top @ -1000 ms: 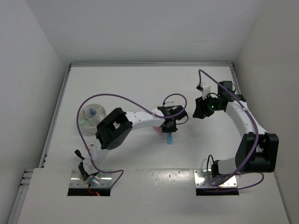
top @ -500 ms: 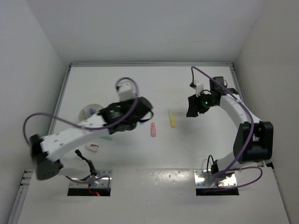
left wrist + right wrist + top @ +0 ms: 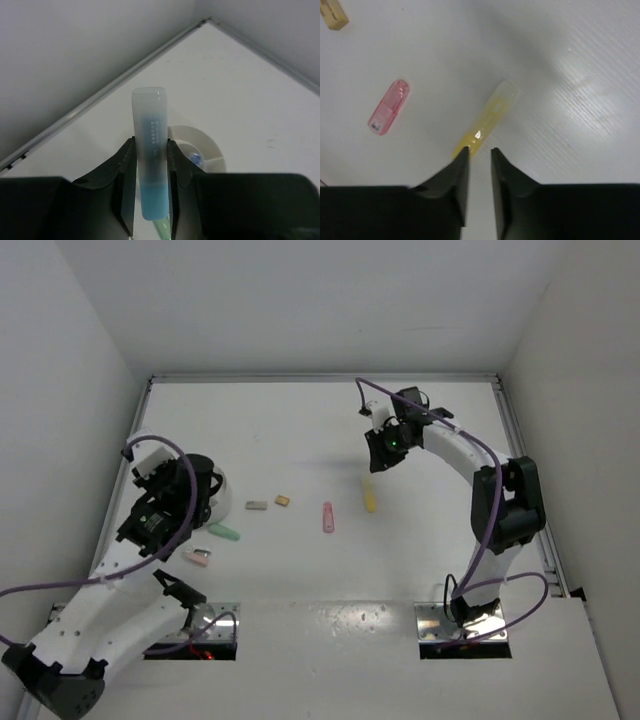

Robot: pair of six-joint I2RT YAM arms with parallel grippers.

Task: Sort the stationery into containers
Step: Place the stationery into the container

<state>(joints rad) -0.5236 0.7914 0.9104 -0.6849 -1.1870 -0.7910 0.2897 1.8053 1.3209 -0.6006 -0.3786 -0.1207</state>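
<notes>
Left arm has swung back to the left since a second ago. Left gripper [image 3: 150,145] is now at the white bowl [image 3: 212,150], clamped on a blue marker [image 3: 149,115] that sticks out past the fingertips. Right arm has come in toward centre. Right gripper [image 3: 479,152] has its jaws narrowly apart with nothing between them, tips right at the end of the yellow marker [image 3: 489,116]. Pink marker [image 3: 389,106], tan block [image 3: 283,500], grey block [image 3: 256,506] and green marker [image 3: 225,533] lie loose on the table [image 3: 300,430].
</notes>
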